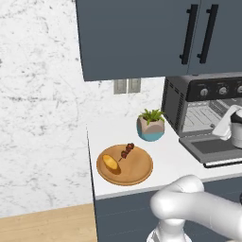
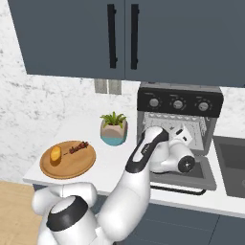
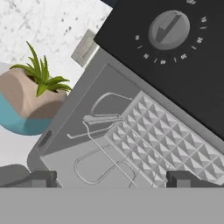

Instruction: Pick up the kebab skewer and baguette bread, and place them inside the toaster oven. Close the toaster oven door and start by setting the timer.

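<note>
The kebab skewer [image 1: 126,151] and the golden baguette bread [image 1: 111,163] lie side by side on a round wooden board [image 1: 137,172] at the left of the counter, also seen from the right as skewer [image 2: 76,148] and loaf [image 2: 56,153]. The toaster oven [image 2: 179,103] stands at the back right, and its door [image 2: 191,176] hangs open and flat. My gripper [image 2: 183,135] is at the oven's mouth above the door, far from the board. In the hand view its fingertips [image 3: 41,178] stand wide apart, open and holding nothing, facing the wire rack [image 3: 105,140].
A potted plant [image 1: 151,125] in a tan and blue pot stands between board and oven. Round silver knobs [image 2: 178,104] line the oven's black strip. Wall cabinets [image 1: 142,33] hang overhead. A sink [image 2: 232,162] lies right of the oven.
</note>
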You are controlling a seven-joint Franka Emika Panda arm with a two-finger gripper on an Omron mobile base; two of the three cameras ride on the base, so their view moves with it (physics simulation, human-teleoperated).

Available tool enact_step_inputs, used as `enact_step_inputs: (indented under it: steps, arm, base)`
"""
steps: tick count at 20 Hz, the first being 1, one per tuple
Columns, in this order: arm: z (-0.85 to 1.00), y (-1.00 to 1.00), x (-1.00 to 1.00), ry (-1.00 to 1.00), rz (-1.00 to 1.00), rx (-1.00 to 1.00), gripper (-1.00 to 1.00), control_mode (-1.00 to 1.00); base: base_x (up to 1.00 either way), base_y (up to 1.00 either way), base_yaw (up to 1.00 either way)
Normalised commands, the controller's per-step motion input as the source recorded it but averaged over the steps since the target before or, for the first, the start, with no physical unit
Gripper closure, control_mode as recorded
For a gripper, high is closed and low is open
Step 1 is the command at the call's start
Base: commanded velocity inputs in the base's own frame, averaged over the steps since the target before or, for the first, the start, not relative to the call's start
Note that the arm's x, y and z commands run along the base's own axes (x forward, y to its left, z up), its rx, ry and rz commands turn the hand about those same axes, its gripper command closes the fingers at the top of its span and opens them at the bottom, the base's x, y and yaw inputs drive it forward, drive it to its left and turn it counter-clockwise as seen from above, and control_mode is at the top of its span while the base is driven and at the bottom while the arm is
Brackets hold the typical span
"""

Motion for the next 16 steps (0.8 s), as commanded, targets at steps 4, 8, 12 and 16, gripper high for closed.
enact_step_inputs:
  steps: [4,8,12,16]
  arm:
    - [-0.12,-0.07,0.26,0.00,-0.02,-0.03,-1.00,-1.00]
    - [-0.04,-0.09,0.21,0.00,-0.05,-0.04,-1.00,-1.00]
    - [-0.03,-0.02,0.22,0.00,-0.04,-0.02,-1.00,-1.00]
    - [-0.09,0.00,0.23,0.00,-0.02,0.00,-1.00,-1.00]
  base:
    - [0.00,0.00,0.00]
    - [0.00,0.00,0.00]
    - [0.00,0.00,0.00]
    - [0.00,0.00,0.00]
